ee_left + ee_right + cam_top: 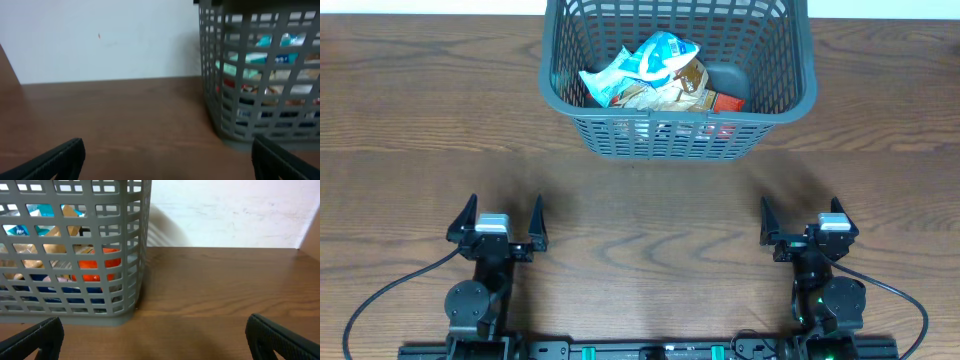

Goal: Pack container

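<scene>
You are in what looks like a robot test lab. You can see a bare brown wooden table (640, 200), a plain white wall (100, 40), a black metal rail (550, 350) at the table's near edge, and loose black cables (395, 282).

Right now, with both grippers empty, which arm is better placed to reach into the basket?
Right, probably. The right gripper sits in line with the right end of the container, while the left gripper lies outside its left edge. Both are open, holding nothing.
</scene>
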Motion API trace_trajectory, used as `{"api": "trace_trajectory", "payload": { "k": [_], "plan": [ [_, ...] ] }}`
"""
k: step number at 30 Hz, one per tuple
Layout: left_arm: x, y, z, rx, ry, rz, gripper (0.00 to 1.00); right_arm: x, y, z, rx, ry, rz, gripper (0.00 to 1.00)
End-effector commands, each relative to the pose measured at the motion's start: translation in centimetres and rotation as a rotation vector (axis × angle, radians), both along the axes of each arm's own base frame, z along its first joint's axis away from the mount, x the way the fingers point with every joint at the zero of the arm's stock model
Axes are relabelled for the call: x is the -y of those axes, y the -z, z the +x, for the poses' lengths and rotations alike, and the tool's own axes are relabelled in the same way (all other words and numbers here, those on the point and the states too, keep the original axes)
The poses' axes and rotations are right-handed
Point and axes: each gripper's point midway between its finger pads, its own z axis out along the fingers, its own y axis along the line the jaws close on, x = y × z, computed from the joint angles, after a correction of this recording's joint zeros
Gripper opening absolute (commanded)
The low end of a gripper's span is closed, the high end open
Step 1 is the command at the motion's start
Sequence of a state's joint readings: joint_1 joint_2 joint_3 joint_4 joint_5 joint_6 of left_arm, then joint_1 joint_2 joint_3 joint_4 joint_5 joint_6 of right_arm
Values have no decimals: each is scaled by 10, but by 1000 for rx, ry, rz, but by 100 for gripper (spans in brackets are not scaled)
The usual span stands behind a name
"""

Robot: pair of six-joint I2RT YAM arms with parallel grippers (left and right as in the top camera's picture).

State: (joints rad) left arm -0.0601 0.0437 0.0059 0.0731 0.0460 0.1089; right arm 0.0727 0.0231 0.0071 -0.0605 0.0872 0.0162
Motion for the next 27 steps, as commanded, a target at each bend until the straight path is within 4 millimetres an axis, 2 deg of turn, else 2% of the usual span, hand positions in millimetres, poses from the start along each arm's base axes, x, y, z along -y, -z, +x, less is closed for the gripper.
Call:
{"api": "trace_trajectory", "payload": {
  "k": [1, 5, 27],
  "plan": [
    [3, 8, -2, -28, 19, 10, 99, 5, 0, 0, 3, 26, 15, 99],
    [8, 27, -5, -107, 48, 10, 99, 5, 0, 0, 3, 26, 15, 99],
    [9, 27, -5, -107, 49, -11, 99, 5, 0, 0, 3, 26, 15, 99]
  ]
}}
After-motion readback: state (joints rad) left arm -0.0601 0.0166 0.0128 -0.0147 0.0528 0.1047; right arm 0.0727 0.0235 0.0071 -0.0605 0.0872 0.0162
